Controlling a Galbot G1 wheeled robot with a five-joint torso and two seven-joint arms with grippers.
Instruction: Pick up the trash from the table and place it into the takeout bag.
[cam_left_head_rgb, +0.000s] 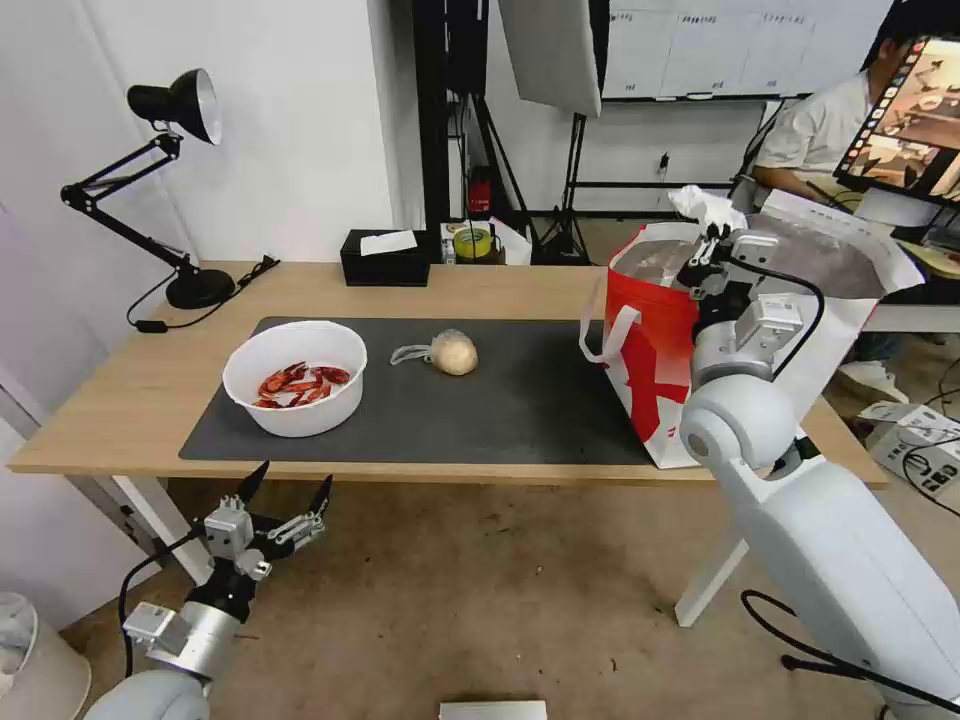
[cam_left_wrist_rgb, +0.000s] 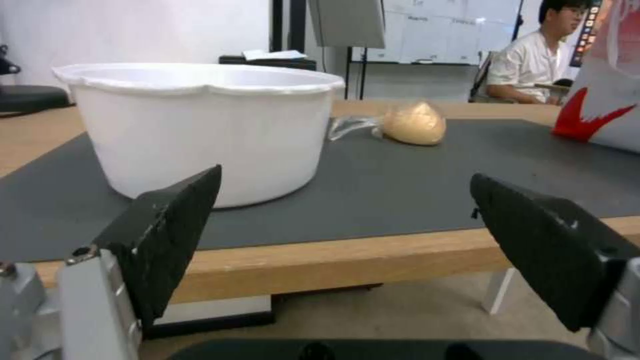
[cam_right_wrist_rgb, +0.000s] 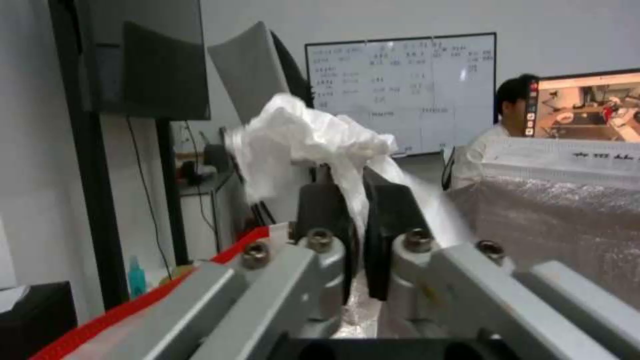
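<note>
Evenly and brightly lit from above in the head view, with soft, short shadows under the round white plastic bowl (cam_left_head_rgb: 295, 376) and clear-wrapped beige bun (cam_left_head_rgb: 452, 352) on the dark grey mat. Unlit black desk lamp (cam_left_head_rgb: 180, 105) at the far left corner of the long light-wood desk (cam_left_head_rgb: 120, 390). Mild wide-angle bowing toward the frame edges. Pale glare on the silver foil lining of the white and red takeout bag (cam_left_head_rgb: 660, 370). Left wrist view softer: black fingers (cam_left_wrist_rgb: 173, 220) of the left pincer (cam_left_wrist_rgb: 347, 240) blurred up close, bowl rim washed out. Right wrist view dimmer, hazy; crumpled white tissue (cam_right_wrist_rgb: 300, 140) overexposed, whiteboard behind out of focus.
</note>
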